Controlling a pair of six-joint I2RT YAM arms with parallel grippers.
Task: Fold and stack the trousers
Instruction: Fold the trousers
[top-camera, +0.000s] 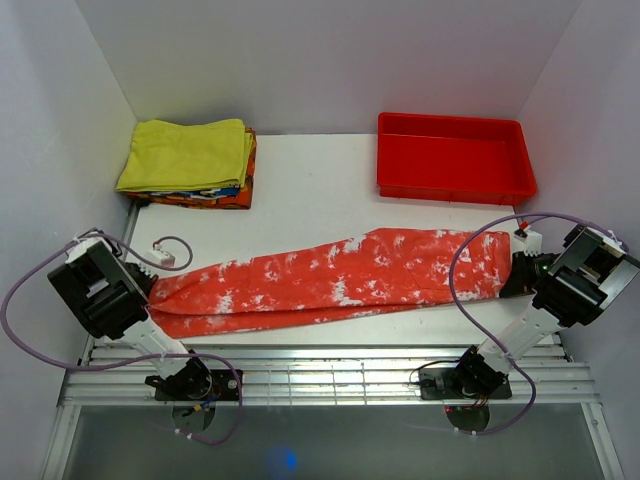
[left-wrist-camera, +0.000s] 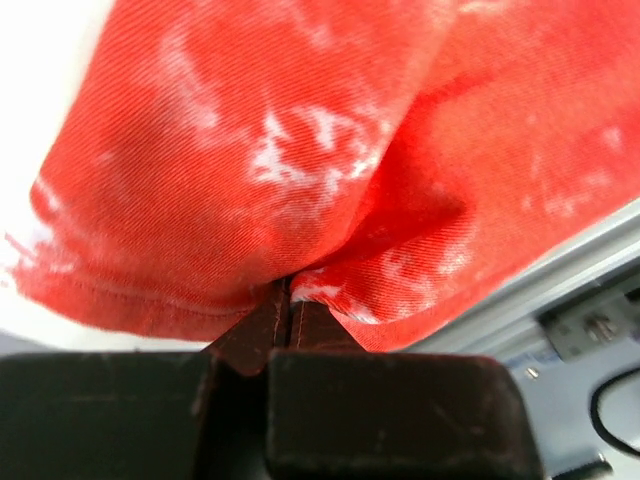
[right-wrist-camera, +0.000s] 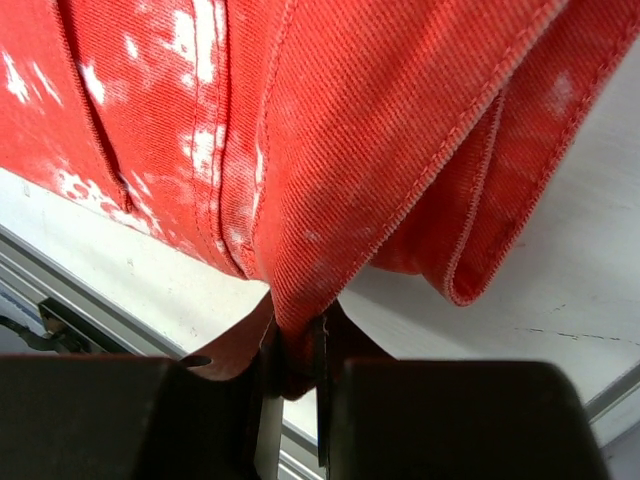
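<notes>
The red-orange trousers (top-camera: 330, 275) with white blotches lie stretched left to right across the white table, folded lengthwise. My left gripper (top-camera: 150, 290) is shut on the trousers' left end; in the left wrist view the cloth (left-wrist-camera: 300, 150) bunches out from between the closed fingertips (left-wrist-camera: 262, 320). My right gripper (top-camera: 515, 268) is shut on the right end; in the right wrist view a fold of seamed cloth (right-wrist-camera: 350, 150) is pinched between the fingers (right-wrist-camera: 345, 335).
A stack of folded clothes with a yellow garment (top-camera: 190, 155) on top sits at the back left. A red plastic tray (top-camera: 452, 158) sits at the back right. A metal rail (top-camera: 320, 375) runs along the table's near edge.
</notes>
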